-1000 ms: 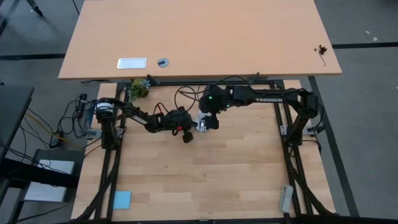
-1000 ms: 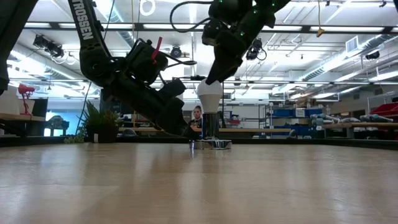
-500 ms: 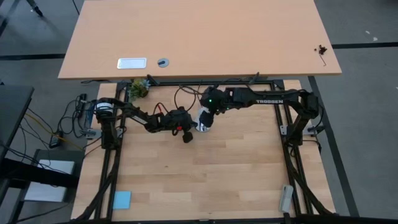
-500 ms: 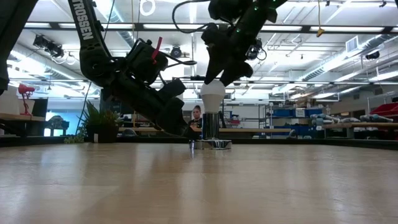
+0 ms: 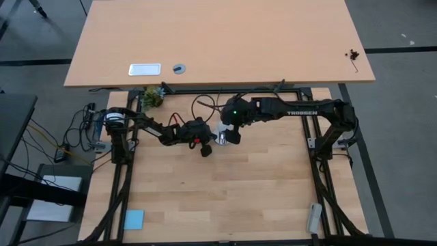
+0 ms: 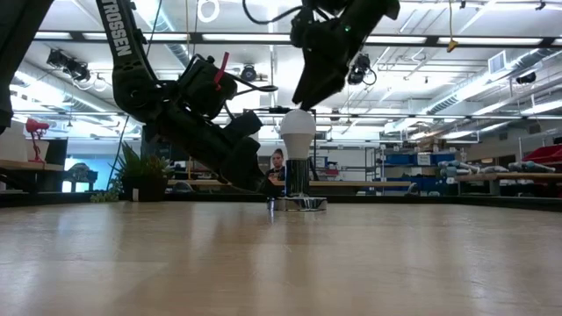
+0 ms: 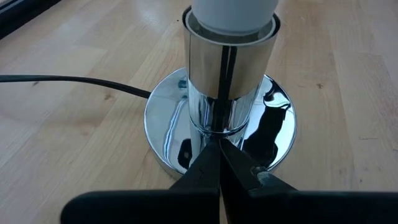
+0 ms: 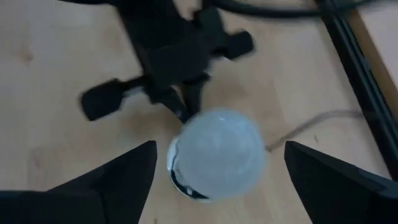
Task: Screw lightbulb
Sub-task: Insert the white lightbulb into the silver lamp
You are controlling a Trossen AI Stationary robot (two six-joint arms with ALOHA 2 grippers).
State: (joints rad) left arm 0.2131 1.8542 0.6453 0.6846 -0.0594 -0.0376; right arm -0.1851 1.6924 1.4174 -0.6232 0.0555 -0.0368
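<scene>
lightbulb: white lightbulb (image 6: 298, 134) stands upright in the chrome socket (image 7: 229, 68), mid-table at the far side; nothing grips it in the low view.
socket: shiny tube on a round chrome base (image 7: 163, 121), black cord (image 7: 68, 81) running off; bulb neck seated in the tube's top (thread depth hidden).
right gripper: right gripper (image 8: 214, 180) is directly above the bulb, fingers spread wide, one each side of the globe and clear of it.
change: half a second ago its fingers sat down around the bulb's top; now it has lifted off and let go.
meaning: likely a release between twists, or the end of screwing; can't tell which.
left gripper: left gripper (image 7: 219, 163) low at the base, fingers closed together, tips against the foot of the tube, steadying it as before.
</scene>
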